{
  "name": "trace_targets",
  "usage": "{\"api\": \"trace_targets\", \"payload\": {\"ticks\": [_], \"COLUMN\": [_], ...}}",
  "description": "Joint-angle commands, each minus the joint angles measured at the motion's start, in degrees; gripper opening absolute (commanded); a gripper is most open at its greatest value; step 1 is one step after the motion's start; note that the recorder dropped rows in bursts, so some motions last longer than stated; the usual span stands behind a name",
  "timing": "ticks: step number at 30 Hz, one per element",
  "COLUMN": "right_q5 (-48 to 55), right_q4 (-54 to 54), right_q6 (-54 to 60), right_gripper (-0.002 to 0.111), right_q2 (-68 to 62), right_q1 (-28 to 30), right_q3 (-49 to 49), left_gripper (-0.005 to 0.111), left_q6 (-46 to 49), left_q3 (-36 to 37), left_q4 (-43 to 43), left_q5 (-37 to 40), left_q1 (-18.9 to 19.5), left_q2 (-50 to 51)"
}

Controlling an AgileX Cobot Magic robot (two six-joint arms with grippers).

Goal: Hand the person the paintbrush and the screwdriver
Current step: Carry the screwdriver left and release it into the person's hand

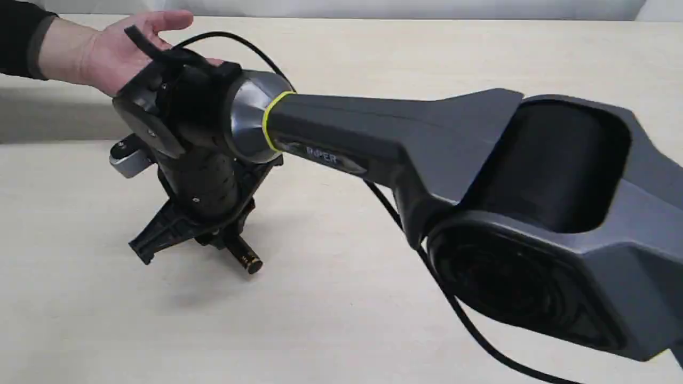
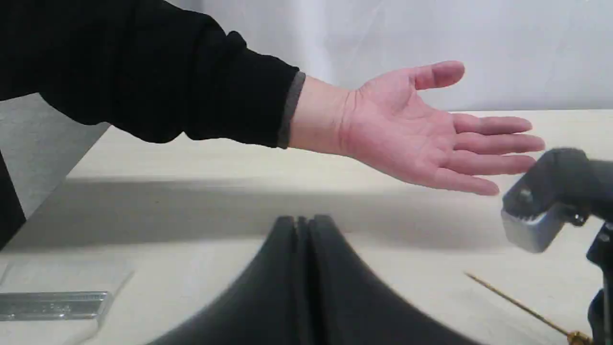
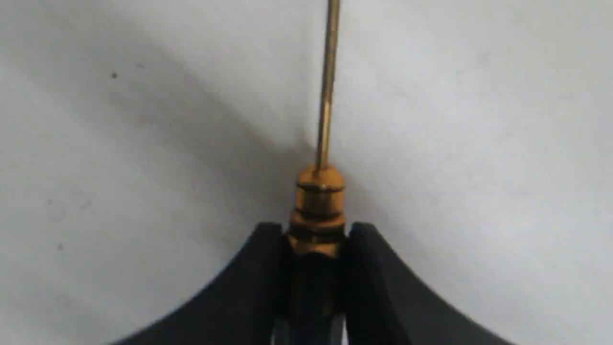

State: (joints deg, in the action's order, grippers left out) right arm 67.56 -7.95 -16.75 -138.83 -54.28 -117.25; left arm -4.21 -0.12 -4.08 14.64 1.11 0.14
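The person's bare hand (image 1: pixel 114 50) is held palm up above the table's far left; it also fills the left wrist view (image 2: pixel 412 139). My right gripper (image 1: pixel 213 237) reaches across below that hand, low over the table, shut on the screwdriver (image 1: pixel 246 258). The tool's black handle sits between the fingers (image 3: pixel 258 268), and its thin shaft (image 2: pixel 515 302) lies along the table. My left gripper (image 2: pixel 301 225) is shut with nothing in it and is out of the exterior view. A flat blurred thing with a silver band, seemingly the paintbrush (image 2: pixel 52 304), lies on the table beside it.
The pale wooden table (image 1: pixel 341 309) stretches under both arms. The right arm's thick dark forearm (image 1: pixel 384 133) and its cable (image 1: pixel 453 304) cross the middle of the exterior view. The right wrist's camera block (image 2: pixel 536 225) hangs just below the person's fingertips.
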Motion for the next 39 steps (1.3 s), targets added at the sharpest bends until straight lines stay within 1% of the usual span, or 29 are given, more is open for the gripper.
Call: {"api": "trace_targets", "payload": {"ticks": [1, 6, 11, 16, 24, 26, 28, 32, 33, 34, 36, 37, 39], "right_q5": [-1.2, -7.1, -15.4, -21.3, -26.7, -27.5, -27.6, -23.6, -22.7, -20.8, -17.4, -15.4, -11.8], "right_q4": [-1.9, -2.4, -7.3, -9.7, -9.7, -9.9, -10.3, -10.3, -10.3, -10.3, -10.4, -10.7, -11.0], "right_q6": [1.1, 1.1, 1.1, 1.1, 1.1, 1.1, 1.1, 1.1, 1.1, 1.1, 1.1, 1.1, 1.2], "right_gripper": [0.005, 0.005, 0.005, 0.005, 0.005, 0.01, 0.021, 0.054, 0.058, 0.061, 0.06, 0.057, 0.047], "right_q2": [6.4, 12.0, 13.5, 11.3, 4.9, 3.8, 3.2, 3.6, 4.0, 4.9, 6.6, 7.8, 10.2], "right_q1": [0.1, 0.1, 0.1, 0.5, 2.4, 2.4, 2.4, 2.4, 2.4, 2.4, 2.4, 2.4, 2.4], "right_q3": [0.0, 0.0, 0.0, 0.0, 0.0, 0.0, 0.0, 0.0, 0.0, 0.0, 0.0, 0.0, 0.0], "left_gripper": [0.0, 0.0, 0.0, 0.0, 0.0, 0.0, 0.0, 0.0, 0.0, 0.0, 0.0, 0.0, 0.0], "left_q6": [-0.1, -0.1, -0.1, -0.1, -0.1, -0.1, -0.1, -0.1, -0.1, -0.1, -0.1, -0.1, -0.1], "left_q3": [0.1, 0.1, 0.1, 0.1, 0.1, 0.1, 0.1, 0.1, 0.1, 0.1, 0.1, 0.1, 0.1], "left_q4": [0.2, 0.1, 0.1, 0.1, 0.1, 0.1, 0.1, 0.1, 0.1, 0.2, 0.2, 0.2, 0.2], "left_q5": [-0.3, -0.4, -0.3, -0.3, -0.3, -0.3, -0.3, -0.3, -0.3, -0.3, -0.2, -0.3, -0.3], "left_q1": [-0.5, -0.5, -0.5, -0.5, -0.5, -0.5, -0.5, -0.5, -0.5, -0.5, -0.5, -0.5, -0.5], "left_q2": [-0.1, -0.1, -0.1, -0.1, -0.1, -0.1, -0.1, -0.1, -0.1, -0.1, -0.1, -0.1, -0.1]}}
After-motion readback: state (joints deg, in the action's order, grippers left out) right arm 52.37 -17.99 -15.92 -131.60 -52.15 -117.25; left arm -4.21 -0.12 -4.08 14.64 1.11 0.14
